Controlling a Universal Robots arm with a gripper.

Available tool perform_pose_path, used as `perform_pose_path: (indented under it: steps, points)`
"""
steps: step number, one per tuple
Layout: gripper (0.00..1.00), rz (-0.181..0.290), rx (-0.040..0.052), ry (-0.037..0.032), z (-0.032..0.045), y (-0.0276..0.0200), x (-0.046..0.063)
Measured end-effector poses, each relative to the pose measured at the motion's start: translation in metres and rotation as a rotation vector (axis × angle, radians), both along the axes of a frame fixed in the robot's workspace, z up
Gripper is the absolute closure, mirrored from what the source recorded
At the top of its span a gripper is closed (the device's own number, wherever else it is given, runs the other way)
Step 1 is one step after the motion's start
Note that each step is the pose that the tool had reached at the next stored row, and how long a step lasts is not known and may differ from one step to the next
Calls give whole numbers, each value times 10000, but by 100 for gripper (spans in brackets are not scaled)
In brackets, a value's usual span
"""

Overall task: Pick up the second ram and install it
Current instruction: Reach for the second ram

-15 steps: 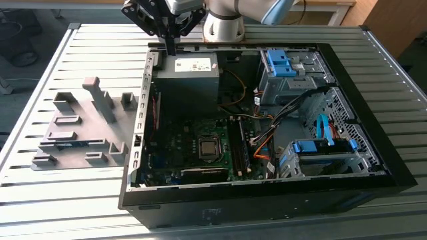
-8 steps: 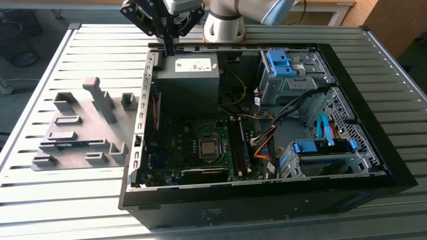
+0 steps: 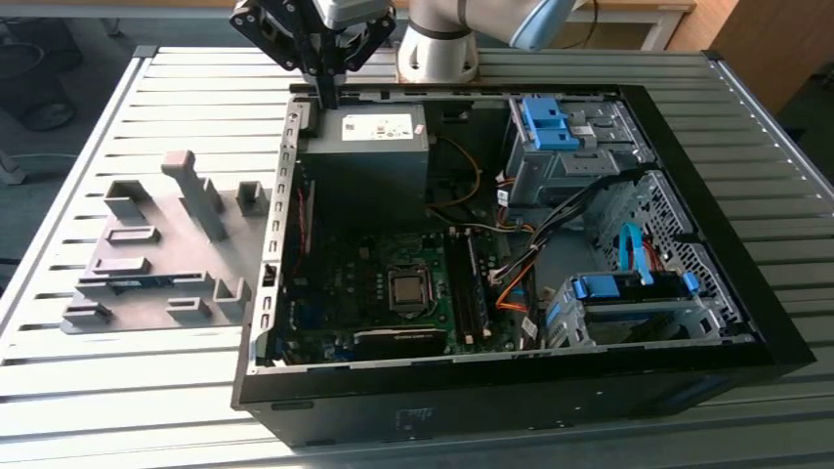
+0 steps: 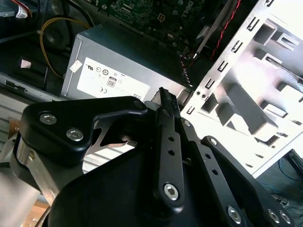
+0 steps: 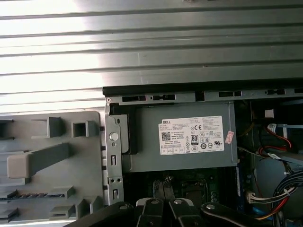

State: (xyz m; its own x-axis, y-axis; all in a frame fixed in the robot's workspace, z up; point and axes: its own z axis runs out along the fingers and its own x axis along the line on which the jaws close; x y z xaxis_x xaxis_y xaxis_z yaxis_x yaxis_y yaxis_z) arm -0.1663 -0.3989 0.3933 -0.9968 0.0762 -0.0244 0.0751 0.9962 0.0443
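The second ram [image 3: 141, 283] is a thin blue-teal stick lying in a slot of the grey fixture plate [image 3: 156, 244] on the exterior view's left, outside the computer case. It also appears in the first wrist view as a dark-chipped strip [image 5: 33, 195]. My gripper [image 3: 324, 96] hangs over the far left corner of the open case [image 3: 280, 234], just above the power supply [image 3: 365, 156]. Its thin black fingers [image 4: 164, 97] are pressed together with nothing between them. It is well away from the ram. The memory slots [image 3: 466, 283] sit on the motherboard beside the processor socket.
The case holds cables, a blue-latched drive cage [image 3: 561, 137] at the far right and another [image 3: 639, 293] nearer. A tall grey post [image 3: 198, 195] and several small blocks stand on the fixture plate. The slatted metal table [image 3: 78, 147] surrounds both.
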Motion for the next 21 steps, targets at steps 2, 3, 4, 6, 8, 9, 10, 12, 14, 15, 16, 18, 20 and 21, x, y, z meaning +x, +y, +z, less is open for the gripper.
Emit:
perform_pose_path:
  steps: [2, 3, 4, 6, 8, 9, 10, 12, 14, 15, 16, 18, 20, 21]
  points:
    - [89, 0, 0, 0, 0, 0, -7]
    - [89, 0, 0, 0, 0, 0, -11]
    - [89, 0, 0, 0, 0, -1, -18]
    - [89, -1, -1, 0, 0, 0, -39]
    - [89, 0, 0, 0, 0, 0, -54]
    - [89, 0, 1, 0, 0, 0, -60]
    - [89, 0, 0, 0, 0, 0, -65]
    - [89, 0, 0, 0, 0, 0, -76]
    - [89, 0, 0, 0, 0, 0, -86]
    - [89, 0, 0, -1, 0, 0, -91]
    - [89, 0, 0, 0, 0, 0, -97]
    - [89, 0, 0, 0, -1, 0, -110]
    - [89, 0, -1, 1, 0, 0, -124]
    - [89, 0, 0, 0, -1, 0, -130]
